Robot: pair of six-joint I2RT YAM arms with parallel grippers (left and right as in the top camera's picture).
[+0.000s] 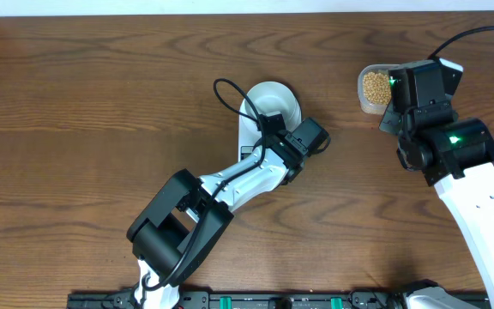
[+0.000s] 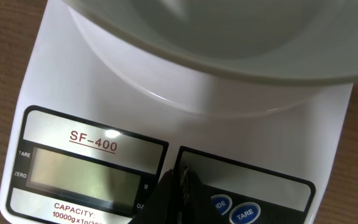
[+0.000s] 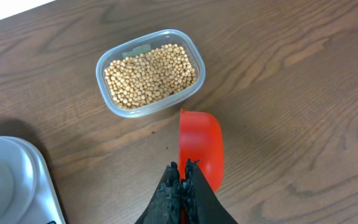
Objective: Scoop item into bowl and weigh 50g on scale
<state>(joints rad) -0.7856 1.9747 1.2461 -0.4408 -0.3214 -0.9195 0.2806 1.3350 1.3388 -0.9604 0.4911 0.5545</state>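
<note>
On the wooden table [image 1: 101, 103], the white scale [image 2: 104, 93] carries the pale bowl [image 2: 229, 37]. The left gripper [image 2: 180, 186], closed on nothing, sits at its button panel. Beside the clear tub [image 3: 100, 78], the right gripper [image 3: 182, 183] pinches a red scoop [image 3: 202, 146]. The beans [image 3: 151, 74] lie in the tub.

Scale [image 1: 247, 130]: frame centre, mostly hidden under bowl [image 1: 273, 101] and left arm [image 1: 247, 176].
Tub [image 1: 365, 101]: upper right, partly covered by right arm [image 1: 453, 150].
Scoop [image 3: 202, 146]: handle hidden behind right gripper [image 3: 183, 168].
Capacity lettering [image 2: 79, 210], left wrist view: cut by bottom edge.
</note>
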